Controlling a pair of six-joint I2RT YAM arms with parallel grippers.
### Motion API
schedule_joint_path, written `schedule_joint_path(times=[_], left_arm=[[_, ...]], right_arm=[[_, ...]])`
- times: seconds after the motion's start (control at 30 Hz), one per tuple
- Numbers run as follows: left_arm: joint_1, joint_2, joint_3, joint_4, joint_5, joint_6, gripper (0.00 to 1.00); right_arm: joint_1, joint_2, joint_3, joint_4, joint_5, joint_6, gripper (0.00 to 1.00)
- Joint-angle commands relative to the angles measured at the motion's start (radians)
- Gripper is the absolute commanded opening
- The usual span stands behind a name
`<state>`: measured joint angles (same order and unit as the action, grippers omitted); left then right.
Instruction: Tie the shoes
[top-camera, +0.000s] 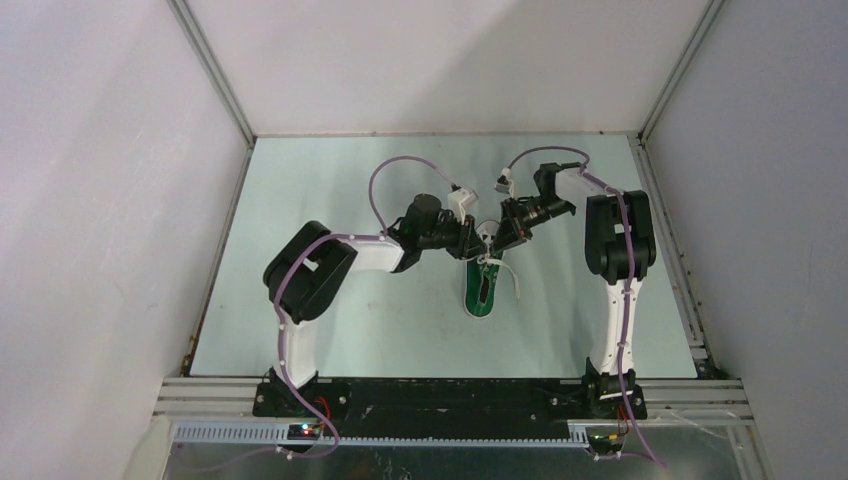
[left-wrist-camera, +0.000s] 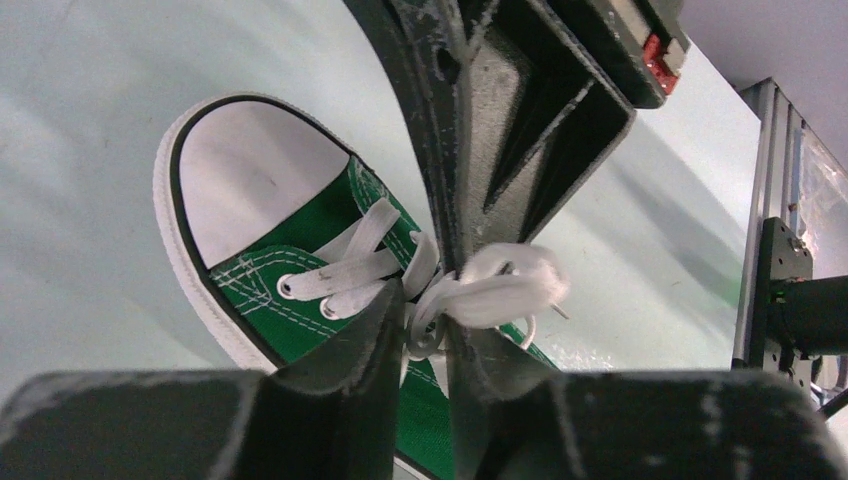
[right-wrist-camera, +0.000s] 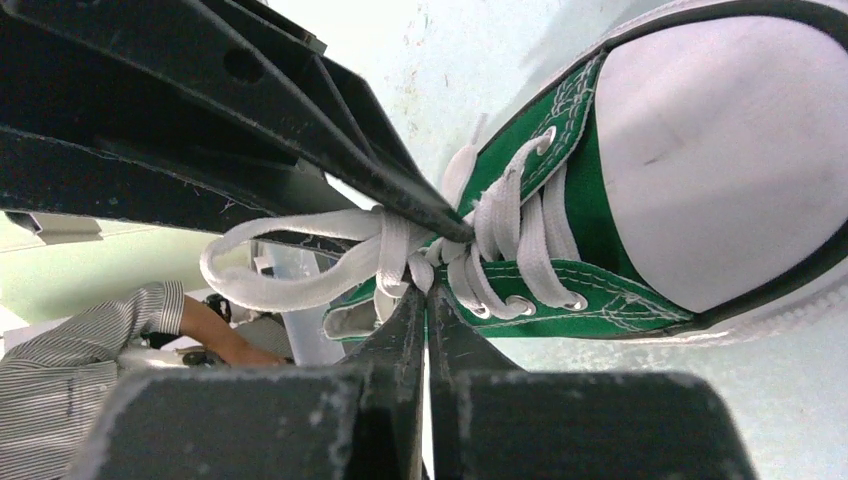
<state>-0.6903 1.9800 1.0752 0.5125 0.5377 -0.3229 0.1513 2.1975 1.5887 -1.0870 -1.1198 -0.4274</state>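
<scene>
The table (top-camera: 300, 300) carries the green sneaker (top-camera: 482, 292) near its middle, long axis running near edge to far edge, toe apparently toward the far edge. Both arms meet over the laced front, equally near. The right gripper (right-wrist-camera: 425, 300) is clamped tight on the laces (right-wrist-camera: 393, 250) at the knot, while the left gripper (left-wrist-camera: 425, 325) is parted narrowly around a strand.

Pale green table (top-camera: 380, 335); striped-sleeved arm (right-wrist-camera: 110, 330).

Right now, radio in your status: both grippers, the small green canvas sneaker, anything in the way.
Right gripper shut on the white laces. Left gripper slightly open beside it. Green canvas sneaker on its sole. Grippers crowd each other.
</scene>
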Motion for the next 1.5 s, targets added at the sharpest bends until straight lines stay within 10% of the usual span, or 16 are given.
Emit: schedule_joint_path(times=[0.0,0.57,1.17,1.33,1.47], left_arm=[[-0.005,-0.074,0.018,-0.067,0.019,0.046,0.30],[0.046,-0.153,0.118,-0.316,0.218,0.192,0.50],[-0.041,-0.069,0.345,-0.735,0.198,0.821,0.50],[-0.018,-0.064,0.318,-0.666,0.217,0.643,0.10],[0.031,-0.130,0.173,-0.508,0.155,0.447,0.00]], right_arm=[[-0.002,-0.030,0.007,-0.006,-0.053,-0.015,0.00],[-0.003,-0.064,-0.020,0.013,-0.006,0.019,0.00],[-0.010,-0.070,-0.026,0.003,-0.001,0.023,0.00],[-0.011,-0.069,-0.027,0.001,0.012,0.025,0.00],[-0.028,-0.099,-0.054,0.001,0.036,0.022,0.00]])
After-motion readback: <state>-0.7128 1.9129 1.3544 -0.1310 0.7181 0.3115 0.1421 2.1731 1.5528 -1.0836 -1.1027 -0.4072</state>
